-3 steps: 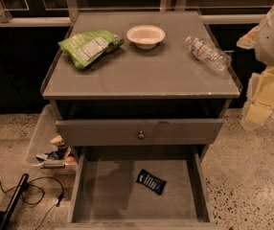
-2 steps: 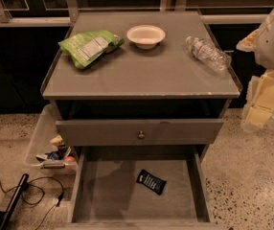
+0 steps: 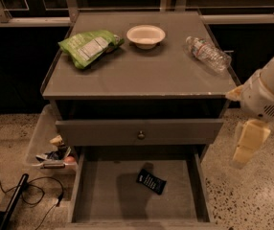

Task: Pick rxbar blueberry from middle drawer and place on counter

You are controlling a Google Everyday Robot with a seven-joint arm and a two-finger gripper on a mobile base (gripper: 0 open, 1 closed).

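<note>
Now the rxbar blueberry [image 3: 151, 181] lies flat and slanted on the floor of the middle drawer [image 3: 103, 195], a little right of centre, touching nothing. The drawer stands pulled wide open beneath a closed drawer front [image 3: 185, 131] with a round knob.

The bar has not shifted in the last second. What has changed is my arm, which has sunk lower at the cabinet's right side. My gripper [image 3: 250, 142] hangs there as a pale block, outside the drawer's right wall and well apart from the bar. I cannot tell whether its fingers are apart or together. I judge the pick not yet begun, as I must first swing in over the drawer.

The counter [image 3: 142, 78] above carries a green snack bag [image 3: 89, 46] at back left, a white bowl [image 3: 146, 34] at back centre and a plastic bottle [image 3: 208, 54] lying at right, with its front half bare.

Left of the cabinet, a clear bin [image 3: 40, 137] of odds and black cables [image 3: 12, 195] sit on the speckled floor [image 3: 252, 200].
</note>
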